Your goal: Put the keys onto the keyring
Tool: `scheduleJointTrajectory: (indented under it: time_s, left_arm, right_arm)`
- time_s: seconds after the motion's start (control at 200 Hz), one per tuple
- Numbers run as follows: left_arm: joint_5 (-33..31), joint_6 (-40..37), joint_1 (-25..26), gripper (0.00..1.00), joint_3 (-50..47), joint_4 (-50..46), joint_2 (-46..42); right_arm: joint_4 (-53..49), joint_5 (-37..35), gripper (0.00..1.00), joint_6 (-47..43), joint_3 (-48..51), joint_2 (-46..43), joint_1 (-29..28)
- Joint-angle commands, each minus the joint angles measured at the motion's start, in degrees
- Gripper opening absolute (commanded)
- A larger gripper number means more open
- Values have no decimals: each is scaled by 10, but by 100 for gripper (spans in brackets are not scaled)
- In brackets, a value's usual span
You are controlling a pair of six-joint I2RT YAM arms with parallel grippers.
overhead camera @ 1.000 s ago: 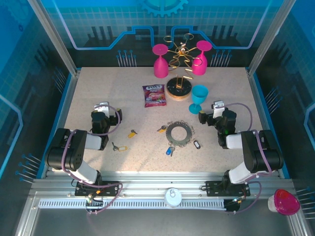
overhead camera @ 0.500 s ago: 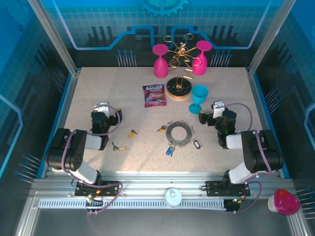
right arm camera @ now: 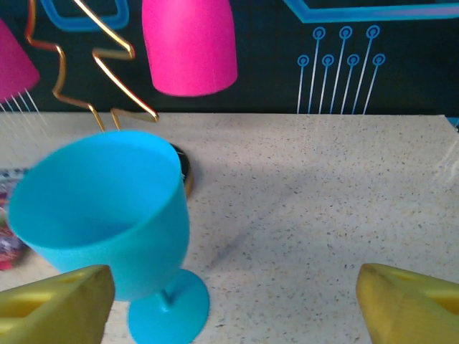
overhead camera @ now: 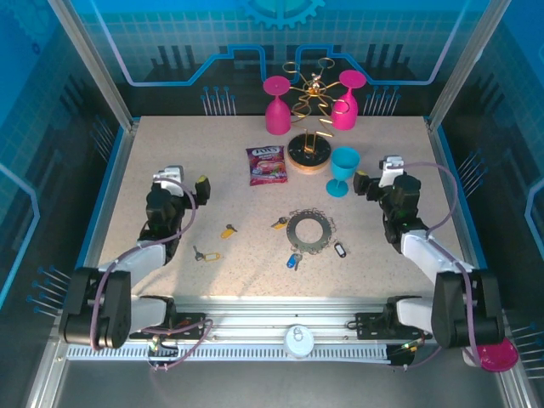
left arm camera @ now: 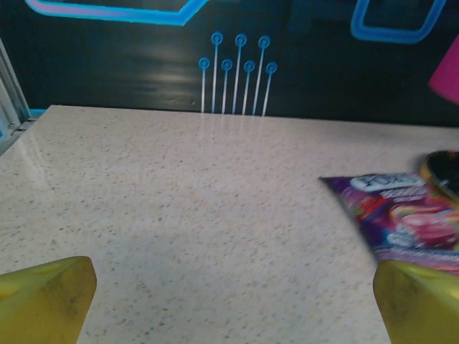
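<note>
Both arms are now unfolded forward, with the left gripper (left arm camera: pixel 233 297) and right gripper (right arm camera: pixel 233 301) held wide open and empty. The keys (overhead camera: pixel 228 230) and keyring (overhead camera: pixel 309 229) are left untouched toward the near edge of the table (overhead camera: pixel 170 144), so threading is judged not yet started.

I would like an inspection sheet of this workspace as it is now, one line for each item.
Surface: speckled beige table, nothing spilled seen.
Job's things: keyring lies flat mid-table. Around it lie a yellow key, yellow-tagged key, second yellow key by its left rim, blue key and white-tagged key.
Clutter: candy bag, blue goblet, wire rack holding two inverted pink glasses.
Grippers: left gripper and right gripper, jaws open, empty.
Cables: purple cable loops along each arm, touching no object.
Surroundings: blue panelled walls, metal frame.
</note>
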State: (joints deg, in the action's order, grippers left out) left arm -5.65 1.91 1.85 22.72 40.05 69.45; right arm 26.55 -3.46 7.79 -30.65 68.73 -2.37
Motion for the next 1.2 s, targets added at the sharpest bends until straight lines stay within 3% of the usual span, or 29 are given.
scheduleJointTrajectory:
  time_s: [0.0, 0.165, 0.265, 0.48, 0.655, 0.835, 1.001, 1.196]
  left_arm:
    - [51, 61, 1, 99, 35, -120, -36]
    - [138, 111, 8, 97, 74, -224, -65]
    - [154, 120, 52, 95, 91, -272, -74]
    - [67, 143, 218, 94, 116, -361, -74]
    - [-2, 214, 326, 91, 116, -362, -52]
    - [-81, 298, 427, 90, 132, -378, 4]
    - [-113, 353, 475, 89, 156, -394, 69]
    - [-114, 391, 481, 90, 159, -371, 103]
  right_arm:
    - [-141, -3, 84, 102, -8, -44, -15]
    - [-276, 38, 74, 192, -25, -96, -31]
    - [-368, 49, 73, 208, -48, -109, -55]
    - [-484, 41, 67, 222, -63, -133, -134]
    - [-550, -20, 59, 300, -54, -148, -215]
    - [-595, -23, 52, 384, -50, -137, -272]
    - [-573, -23, 45, 439, -37, -115, -313]
    - [-534, -17, 37, 472, -29, -49, -341]
